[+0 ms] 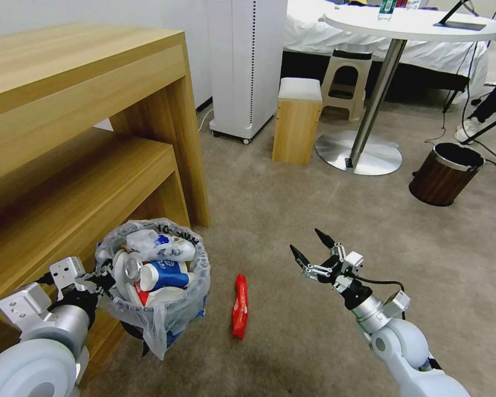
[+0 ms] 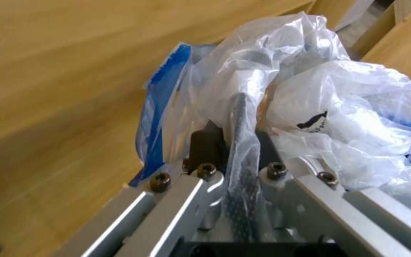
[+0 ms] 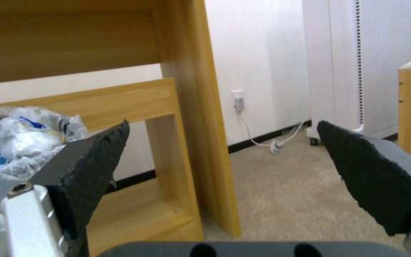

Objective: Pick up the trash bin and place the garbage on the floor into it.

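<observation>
Trash bin [image 1: 154,286] is up off the floor [image 1: 314,220], held by the left end effector [image 1: 96,278], which is clamped on the rim with a fold of the crinkly liner bag [image 2: 310,100] pinched between its fingers [image 2: 205,146] — the left wrist view shows that pretty clearly, with a strip of blue bin wall [image 2: 160,103] beside the grip. Bin sits right next to the wooden shelf unit [image 1: 82,138], nearly against its lower shelf, and it's stuffed: white crumpled stuff, a blue-and-white cup or container and a can end poke out the top. Just to the right of the bin, a red wrapper [image 1: 239,306] is lying flat on the beige carpet. Further right of the bin, past the wrapper, the right end effector [image 1: 312,249] hovers above the carpet with its fingers spread wide apart, holding nothing; its black pads [image 3: 96,157] show that gap well in the right wrist view. Well beyond the bin, across the carpet, there's a brown bin with a metal rim [image 1: 445,173] beside a round white table's base [image 1: 358,154].
</observation>
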Available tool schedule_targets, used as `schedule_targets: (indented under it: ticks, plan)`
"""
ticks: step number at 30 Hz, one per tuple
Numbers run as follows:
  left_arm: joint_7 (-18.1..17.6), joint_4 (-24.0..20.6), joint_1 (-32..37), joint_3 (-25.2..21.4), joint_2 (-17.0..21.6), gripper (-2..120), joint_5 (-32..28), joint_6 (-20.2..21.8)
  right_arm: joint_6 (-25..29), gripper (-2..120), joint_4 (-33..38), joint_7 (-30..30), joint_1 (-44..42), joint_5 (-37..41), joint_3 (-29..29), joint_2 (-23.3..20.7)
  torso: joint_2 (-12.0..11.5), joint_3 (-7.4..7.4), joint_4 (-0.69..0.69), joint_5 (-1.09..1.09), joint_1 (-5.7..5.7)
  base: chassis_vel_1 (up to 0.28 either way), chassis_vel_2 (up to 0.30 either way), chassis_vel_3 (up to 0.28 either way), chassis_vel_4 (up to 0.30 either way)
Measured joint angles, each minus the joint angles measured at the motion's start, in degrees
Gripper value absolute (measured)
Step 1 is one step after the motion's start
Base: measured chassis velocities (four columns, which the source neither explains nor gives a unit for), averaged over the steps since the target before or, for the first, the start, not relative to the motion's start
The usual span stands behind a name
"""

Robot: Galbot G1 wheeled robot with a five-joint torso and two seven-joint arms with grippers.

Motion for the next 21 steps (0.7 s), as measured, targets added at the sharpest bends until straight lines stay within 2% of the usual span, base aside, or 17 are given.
schedule_targets:
  ticks: [5,12,14,17,21]
  plan:
    - [0.08,0.46,-0.22,0.3,0.0,2,0.51,0.0,0.43,100,-1.08,1.68,0.55,-0.17,-1.95,0.13,-0.01,0.03,0.0,-0.01,0.02,-0.164,0.178,0.194,-0.154]
    - [0.11,1.03,-0.16,-0.07,0.17,2,0.86,0.0,-1.73,100,-2.54,7.56,1.37,-3.82,-5.05,0.98,0.0,-0.01,0.01,-0.02,0.01,-0.011,0.026,0.016,-0.03]
    - [0.13,1.05,-0.09,-0.1,0.12,2,0.88,-0.02,-4.6,100,-3.68,11.43,2.17,-5.13,-6.79,1.56,0.0,-0.01,0.0,-0.02,0.0,0.0,0.0,0.0,0.0]
    - [0.14,1.05,-0.02,0.16,0.06,2,1.1,-0.03,-7.56,100,-5.32,14.17,3.37,-5.44,-8.18,2.63,0.0,-0.01,0.0,-0.02,0.01,0.0,0.0,0.0,0.0]
    - [0.15,1.03,0.09,0.78,-0.12,2,1.72,-0.07,-11.48,100,-8.59,15.15,5.68,-4.27,-9.82,4.54,0.0,0.0,0.0,-0.02,0.01,0.0,0.0,0.0,0.0]
